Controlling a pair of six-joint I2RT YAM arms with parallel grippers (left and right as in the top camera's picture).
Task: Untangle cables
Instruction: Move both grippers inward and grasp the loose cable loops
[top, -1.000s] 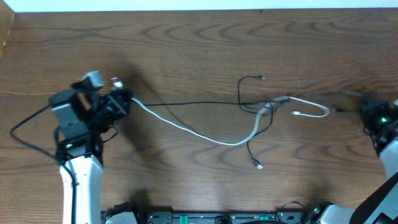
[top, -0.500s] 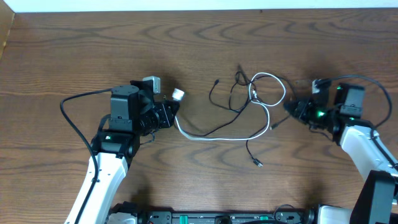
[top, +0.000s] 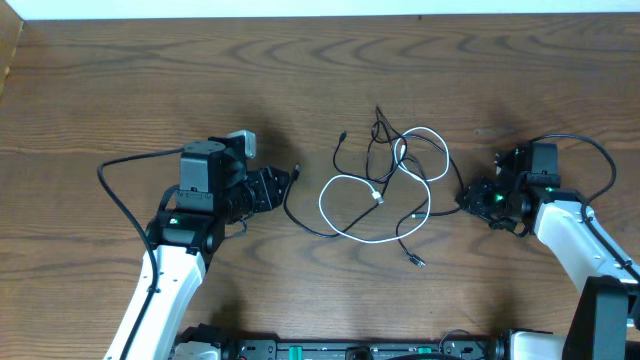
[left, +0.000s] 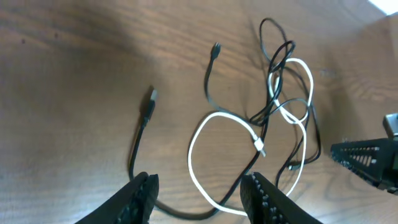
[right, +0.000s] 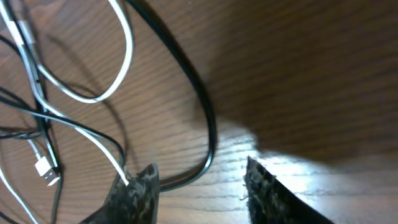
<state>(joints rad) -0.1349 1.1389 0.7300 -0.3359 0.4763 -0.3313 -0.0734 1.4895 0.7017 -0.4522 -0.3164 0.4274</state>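
The white cable (top: 322, 205) and the black cable (top: 289, 212) lie slack and tangled in loops at the table's centre. My left gripper (top: 277, 186) is open and empty just left of them. In the left wrist view its fingers (left: 202, 198) straddle the near bends of the white cable (left: 190, 155) and the black cable (left: 134, 155) without closing on them. My right gripper (top: 468, 196) is open at the tangle's right edge. In the right wrist view (right: 199, 186) the black cable (right: 208, 118) runs between the fingers, and the white cable (right: 127, 56) reaches the left finger.
A black plug end (top: 297, 171) lies by the left gripper, and a loose plug end (top: 415, 263) lies toward the front. The wooden table (top: 320, 70) runs to a white edge at the back. The arms' own thick black cables arch beside each wrist.
The cables were stretched between the grippers a second ago. Both arms moved inward, the cables went slack, and the white plug has left the left gripper for the central loops.
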